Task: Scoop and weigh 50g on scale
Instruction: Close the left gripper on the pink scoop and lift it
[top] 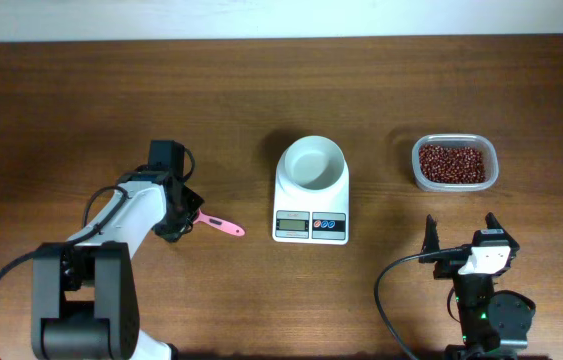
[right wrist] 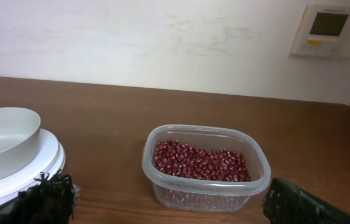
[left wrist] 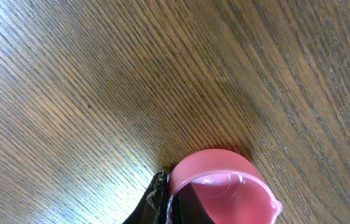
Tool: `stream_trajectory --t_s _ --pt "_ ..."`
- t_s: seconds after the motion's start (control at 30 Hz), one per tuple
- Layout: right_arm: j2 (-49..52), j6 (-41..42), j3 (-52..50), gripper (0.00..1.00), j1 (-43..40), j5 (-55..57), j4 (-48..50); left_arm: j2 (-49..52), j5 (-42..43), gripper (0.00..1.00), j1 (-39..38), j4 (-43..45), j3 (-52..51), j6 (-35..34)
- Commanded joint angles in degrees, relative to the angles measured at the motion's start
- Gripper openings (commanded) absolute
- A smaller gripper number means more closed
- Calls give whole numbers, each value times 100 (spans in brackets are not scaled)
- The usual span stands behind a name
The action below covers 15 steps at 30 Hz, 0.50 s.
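Observation:
The white scale (top: pixel 311 222) stands mid-table with its round white bowl (top: pixel 312 163) on top; the right wrist view shows this bowl (right wrist: pixel 4 140) empty at its left edge. The red-brown beans (top: pixel 452 163) fill a clear tub (right wrist: pixel 206 190) to the right of the scale. A pink scoop (top: pixel 221 226) lies left of the scale, its handle pointing right. My left gripper (top: pixel 176 222) is shut on the rim of the scoop's bowl (left wrist: pixel 224 180), down at the table, with one dark finger (left wrist: pixel 155 199) outside the rim. My right gripper (top: pixel 461 232) stands open in front of the tub, with nothing between its fingers (right wrist: pixel 47 196).
A white wall with a mounted control panel (right wrist: pixel 327 30) runs behind the table's far edge. Bare wooden tabletop (top: pixel 91 110) surrounds the scale, the tub and the scoop.

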Motion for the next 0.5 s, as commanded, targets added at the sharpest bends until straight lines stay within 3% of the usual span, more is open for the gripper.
stream_trajectory --t_s 0.0,0.23,0.37,0.47 --pt "-26 -20 -28 99 35 -55 -28 63 -11 0 -7 9 -46 -15" --pt "-26 -20 -28 99 35 -55 -28 63 608 0 -7 11 -46 236" --pt "-26 -20 -28 99 35 -55 -28 50 616 0 -7 4 -39 -767" --pt "-26 -20 -28 99 35 -55 -28 -68 846 0 -7 -44 4 -763"
